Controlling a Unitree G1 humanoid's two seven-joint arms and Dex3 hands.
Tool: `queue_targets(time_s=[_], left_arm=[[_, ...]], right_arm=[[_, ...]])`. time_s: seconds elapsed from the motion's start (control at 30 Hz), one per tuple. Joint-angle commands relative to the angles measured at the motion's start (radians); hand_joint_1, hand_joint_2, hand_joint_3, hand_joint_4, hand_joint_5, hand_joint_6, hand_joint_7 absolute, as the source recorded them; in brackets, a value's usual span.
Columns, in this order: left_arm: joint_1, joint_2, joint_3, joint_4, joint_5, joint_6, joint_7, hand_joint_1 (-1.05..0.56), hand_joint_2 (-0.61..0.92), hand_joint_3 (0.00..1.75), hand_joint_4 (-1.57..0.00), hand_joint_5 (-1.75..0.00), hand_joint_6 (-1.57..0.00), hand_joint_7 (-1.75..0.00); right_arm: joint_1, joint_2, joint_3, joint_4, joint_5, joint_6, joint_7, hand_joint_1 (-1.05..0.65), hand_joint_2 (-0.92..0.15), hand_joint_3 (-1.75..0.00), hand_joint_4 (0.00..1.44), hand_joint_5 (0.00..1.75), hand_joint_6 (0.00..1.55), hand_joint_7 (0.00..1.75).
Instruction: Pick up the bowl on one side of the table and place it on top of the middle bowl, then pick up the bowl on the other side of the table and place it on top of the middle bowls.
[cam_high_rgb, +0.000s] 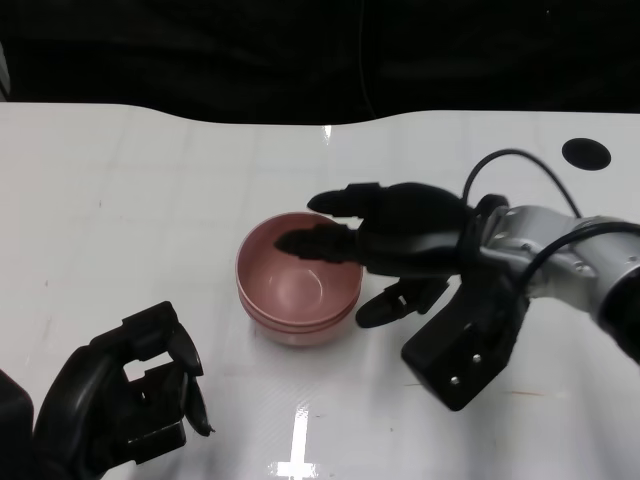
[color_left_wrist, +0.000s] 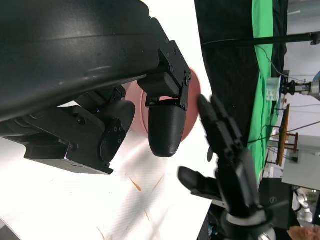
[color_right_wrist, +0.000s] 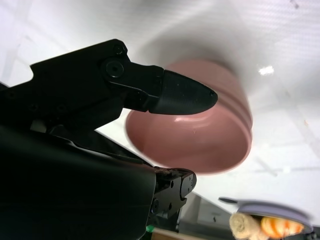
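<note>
The pink bowls (cam_high_rgb: 298, 290) sit nested upright near the middle of the white table (cam_high_rgb: 120, 200), mouths facing up, round with no long axis; their rims show as stacked bands. The right hand (cam_high_rgb: 395, 240) reaches over the top rim with fingers spread, gripping nothing, while the left hand (cam_high_rgb: 130, 395) hangs empty and closed near the table's front edge.

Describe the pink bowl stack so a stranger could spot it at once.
Look to the middle of the white table, between the two black hands. There sits the stack of pink bowls, nested, the right hand reaching over its rim. It is the only coloured thing in the middle of the table.
</note>
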Motion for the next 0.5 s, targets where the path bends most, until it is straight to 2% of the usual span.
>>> queue_targets(time_s=[0.03, 0.33, 0.43, 0.5], left_arm=[[0.001, 0.009, 0.009, 0.008, 0.005, -0.019, -0.004, 0.22, 0.75, 1.24, -0.85, -1.75, -0.68, -1.75], [0.008, 0.017, 0.008, -0.016, 0.005, 0.008, 0.007, 0.2, 0.75, 1.23, -0.84, -1.75, -0.68, -1.75], [0.009, 0.02, 0.014, -0.019, -0.002, 0.012, 0.002, 0.2, 0.75, 1.22, -0.83, -1.75, -0.68, -1.75], [0.009, 0.021, 0.02, -0.021, -0.014, 0.02, -0.002, 0.21, 0.76, 1.22, -0.83, -1.75, -0.68, -1.75]], right_arm=[[0.05, -0.071, -0.055, -0.107, 0.062, -0.018, 0.055, -0.95, -0.92, -0.66, 0.0, 0.0, 0.0, 0.0], [0.272, -0.239, -0.247, -0.458, 0.265, -0.024, 0.175, -0.88, -0.92, -0.51, 0.0, 0.0, 0.06, 0.02], [0.395, -0.263, -0.325, -0.536, 0.404, -0.014, 0.212, -0.77, -0.92, -0.36, 0.05, 0.02, 0.15, 0.04], [0.484, -0.253, -0.377, -0.552, 0.503, -0.049, 0.198, -0.66, -0.92, -0.26, 0.12, 0.05, 0.25, 0.06]])
